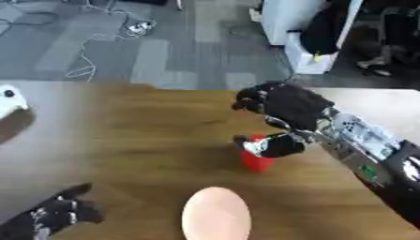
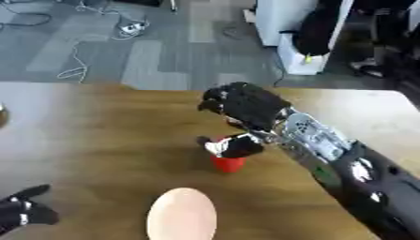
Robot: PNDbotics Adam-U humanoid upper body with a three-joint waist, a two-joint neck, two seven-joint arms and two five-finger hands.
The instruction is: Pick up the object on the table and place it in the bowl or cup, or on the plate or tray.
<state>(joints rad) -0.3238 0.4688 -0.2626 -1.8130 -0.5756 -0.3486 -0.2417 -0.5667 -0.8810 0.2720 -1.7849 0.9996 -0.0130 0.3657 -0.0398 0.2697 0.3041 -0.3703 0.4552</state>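
Note:
A small red cup (image 1: 256, 161) stands on the wooden table (image 1: 147, 140), right of centre. My right hand (image 1: 287, 105) hovers just above and behind it, fingers curled with nothing visible in them. Its thumb (image 1: 275, 145) lies across the cup's rim and hides the inside. A pale bit shows at the thumb tip, and I cannot make out what it is. A peach oval plate (image 1: 216, 214) lies at the near edge, in front of the cup. My left hand (image 1: 51, 216) hovers open at the lower left corner.
A white device (image 1: 8, 101) sits at the table's far left edge. Beyond the table lie grey floor, cables and a white cabinet (image 1: 299, 28). My right forearm (image 1: 369, 150) slants across the table's right side.

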